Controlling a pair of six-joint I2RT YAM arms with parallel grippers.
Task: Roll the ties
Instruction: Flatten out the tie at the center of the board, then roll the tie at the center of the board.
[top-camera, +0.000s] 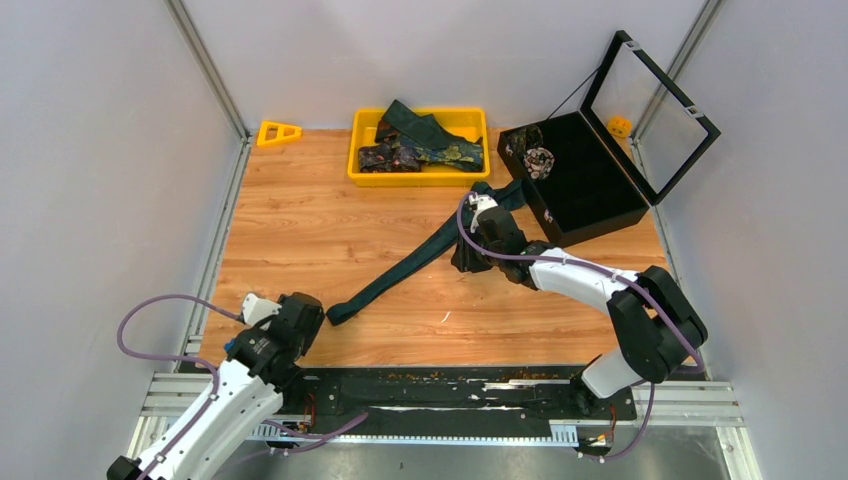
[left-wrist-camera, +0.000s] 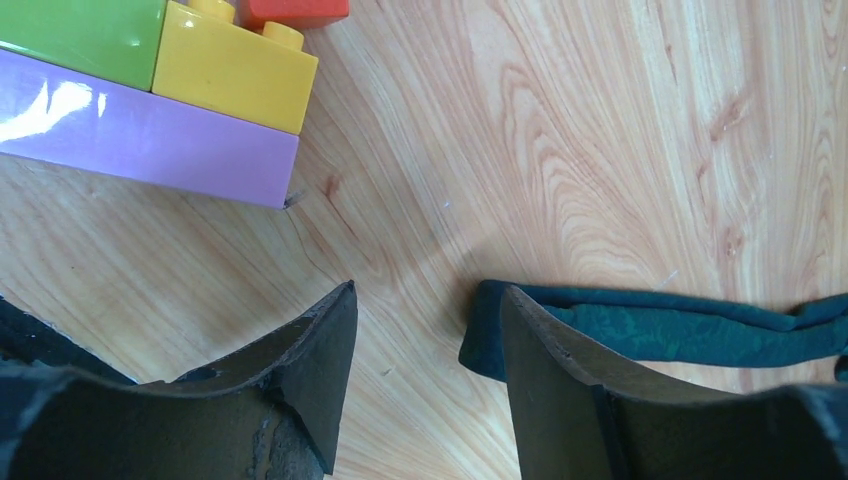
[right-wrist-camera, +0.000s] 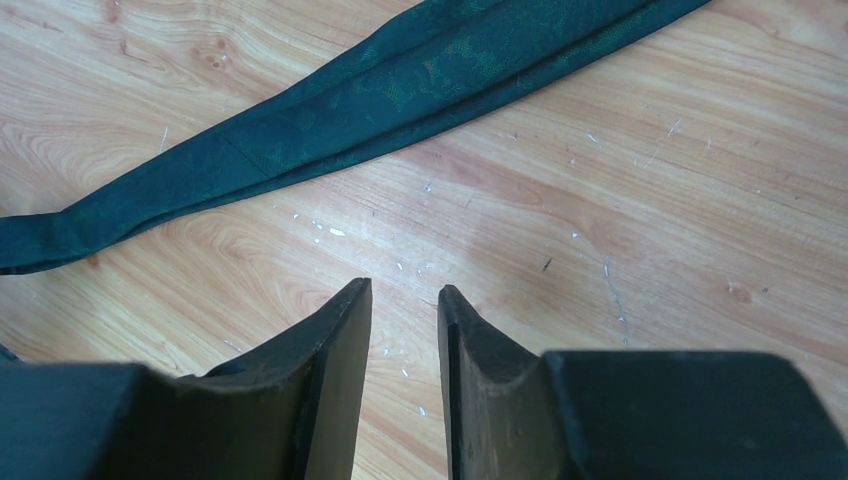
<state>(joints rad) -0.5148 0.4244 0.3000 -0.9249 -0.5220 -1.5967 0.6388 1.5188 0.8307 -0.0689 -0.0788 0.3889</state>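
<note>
A dark teal-green tie (top-camera: 420, 262) lies stretched diagonally on the wooden table, its wide end near the black case and its narrow end at the near left. My left gripper (top-camera: 306, 316) is open and low beside the narrow end. In the left wrist view (left-wrist-camera: 425, 300) the tie's end (left-wrist-camera: 680, 330) lies just past the right finger (left-wrist-camera: 540, 370), and nothing is between the jaws. My right gripper (top-camera: 464, 254) hovers beside the tie's middle. In the right wrist view (right-wrist-camera: 405, 295) its jaws stand narrowly apart and empty, and the tie (right-wrist-camera: 400, 100) runs beyond them.
A yellow tray (top-camera: 420, 178) at the back holds more ties (top-camera: 420, 145). The black case (top-camera: 590, 195) stands open at the back right, lid up, with a rolled patterned tie (top-camera: 538, 158) inside. A yellow triangle (top-camera: 278, 132) lies at the back left. Coloured blocks (left-wrist-camera: 150, 140) show in the left wrist view.
</note>
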